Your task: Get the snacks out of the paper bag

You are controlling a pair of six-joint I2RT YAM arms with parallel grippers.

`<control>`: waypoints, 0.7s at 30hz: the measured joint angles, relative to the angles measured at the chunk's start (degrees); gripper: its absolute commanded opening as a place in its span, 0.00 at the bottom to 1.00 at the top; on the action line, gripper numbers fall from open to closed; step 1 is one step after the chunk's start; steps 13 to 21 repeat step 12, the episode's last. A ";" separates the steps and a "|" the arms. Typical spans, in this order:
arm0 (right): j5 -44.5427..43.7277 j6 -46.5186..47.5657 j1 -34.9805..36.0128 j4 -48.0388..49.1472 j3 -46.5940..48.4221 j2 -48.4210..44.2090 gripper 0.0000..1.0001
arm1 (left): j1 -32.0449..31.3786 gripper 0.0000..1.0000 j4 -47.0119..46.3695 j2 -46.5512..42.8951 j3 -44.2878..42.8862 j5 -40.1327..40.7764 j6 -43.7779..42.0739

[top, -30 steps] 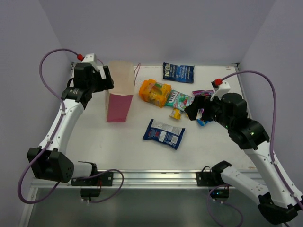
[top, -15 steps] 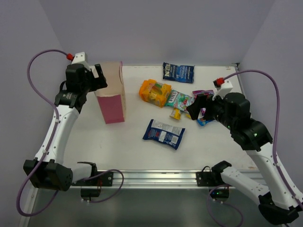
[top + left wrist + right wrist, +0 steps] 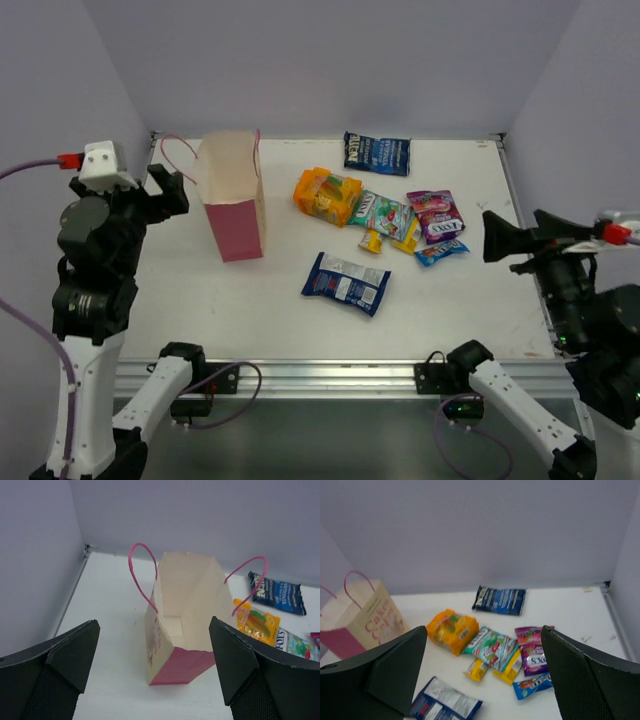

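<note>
The paper bag (image 3: 232, 200) stands upright at the back left, its mouth open. In the left wrist view the paper bag (image 3: 185, 600) shows no packet inside. The snacks lie on the table to its right: a dark blue bag (image 3: 377, 153) at the back, an orange-yellow one (image 3: 327, 194), a green one (image 3: 380, 212), a purple one (image 3: 436, 215), a small yellow one (image 3: 372, 241), a small blue one (image 3: 441, 252) and a second dark blue bag (image 3: 346, 282) nearer the front. My left gripper (image 3: 165, 192) is open and empty, left of the bag. My right gripper (image 3: 520, 240) is open and empty, right of the packets.
The table's white surface (image 3: 250, 300) is bounded by lavender walls at the back and sides, with a metal rail (image 3: 320, 375) along the front edge. The bag's cord handles (image 3: 142, 570) stick up above its rim.
My left gripper has let go of the bag and drawn back to the left. The bag went from tilted to upright. My right gripper has drawn back right, uncovering the purple and blue packets.
</note>
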State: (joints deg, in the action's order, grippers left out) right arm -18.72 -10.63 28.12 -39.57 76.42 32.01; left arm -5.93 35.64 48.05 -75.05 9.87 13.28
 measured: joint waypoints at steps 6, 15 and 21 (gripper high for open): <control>-6.58 5.81 0.00 5.81 -0.04 -9.27 0.99 | -2.73 1.00 0.76 -9.20 -3.19 2.01 -3.43; -9.66 9.94 0.00 7.78 -0.07 -11.67 0.99 | -4.90 1.00 3.10 -10.05 -5.64 7.74 -5.27; -9.66 9.94 0.00 7.78 -0.07 -11.67 0.99 | -4.90 1.00 3.10 -10.05 -5.64 7.74 -5.27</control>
